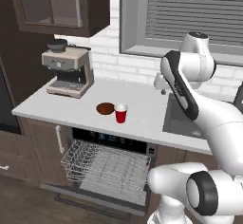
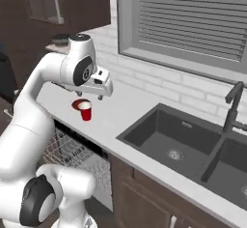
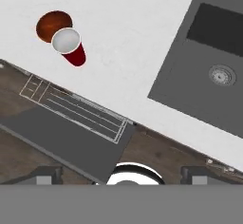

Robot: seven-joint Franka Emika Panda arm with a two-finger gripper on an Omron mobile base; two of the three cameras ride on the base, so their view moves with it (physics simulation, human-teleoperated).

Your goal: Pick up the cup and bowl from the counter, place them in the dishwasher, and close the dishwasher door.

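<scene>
On the counter [image 1: 137, 102], near its front edge: one red cup [image 1: 121, 113], upright, white inside showing from above in the hand view [image 3: 66, 42]. Just behind it and to its left, touching or nearly so: one shallow reddish-brown bowl [image 1: 105, 108], resting flat, seen again in the right base view [image 2: 77, 104] partly behind the cup [image 2: 85, 110].

Below that stretch of counter: dishwasher [image 1: 111, 140], black control strip with faint blue lights, door [image 1: 95, 197] dropped fully open. Pale wire rack [image 1: 102, 166] pulled out over the door; no dishes visible in it.

Left end of the counter: coffee machine [image 1: 69, 71], beige and dark, standing against the wall under a dark wall cabinet [image 1: 57, 4].

Right of the cup and bowl, well apart from them: dark inset sink [image 2: 183, 145] with a dark tap [image 2: 231, 101] behind it. Window with closed blinds [image 2: 193, 14] above the sink, white brick wall beneath the sill.

Robot: white arm raised above the counter, gripper [image 2: 100, 96] high over the worktop between the cup and the sink, pointing down. Jaws spread wide, nothing between them, touching nothing; the two dark fingertips [image 3: 45, 175] stand far apart at the bottom of the hand view.
</scene>
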